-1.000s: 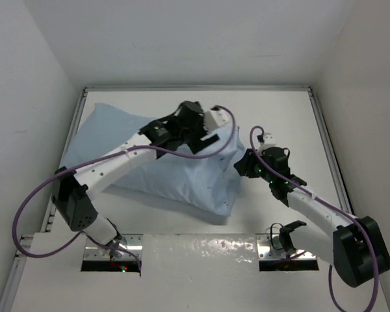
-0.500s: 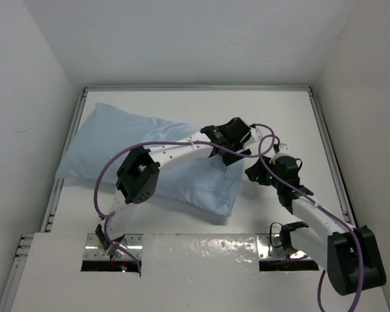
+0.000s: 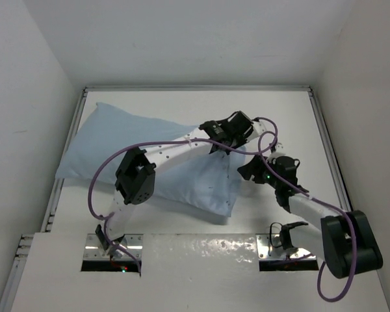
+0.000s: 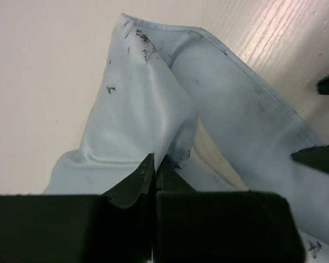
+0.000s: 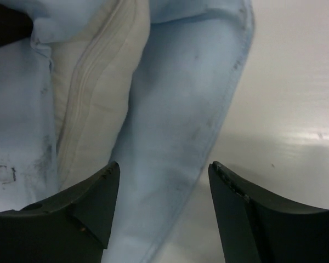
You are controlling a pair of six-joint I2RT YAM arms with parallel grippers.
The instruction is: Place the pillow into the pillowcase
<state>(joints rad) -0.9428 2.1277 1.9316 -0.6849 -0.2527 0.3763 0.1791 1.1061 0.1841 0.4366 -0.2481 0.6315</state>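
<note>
Left gripper (image 4: 154,164) closed tight, pinching a raised fold of the pillowcase (image 4: 137,109) at its open end. The fabric tents up from the tips and goes slack away from them. Just right of the pinch the mouth gapes, and a strip of the off-white pillow (image 4: 211,150) shows inside it.

Right gripper (image 5: 162,178) is open at medium width and holds nothing. The blue hem of the pillowcase runs across the gap between its jaws, lying on the bench (image 5: 296,109); can't tell if either finger touches the cloth. Ahead and to the left of this gripper is the pillow's end with its stitched seam, blue cloth wrapped on both sides of it. Bare bench to its right.

From the top camera both grippers sit close together at the right end of the pillowcase, the left gripper on the far side of the opening and the right gripper nearer the bases. The stuffed blue bulk stretches away to the left of both. Only blue shows from that view; the pillow is almost fully covered.
</note>
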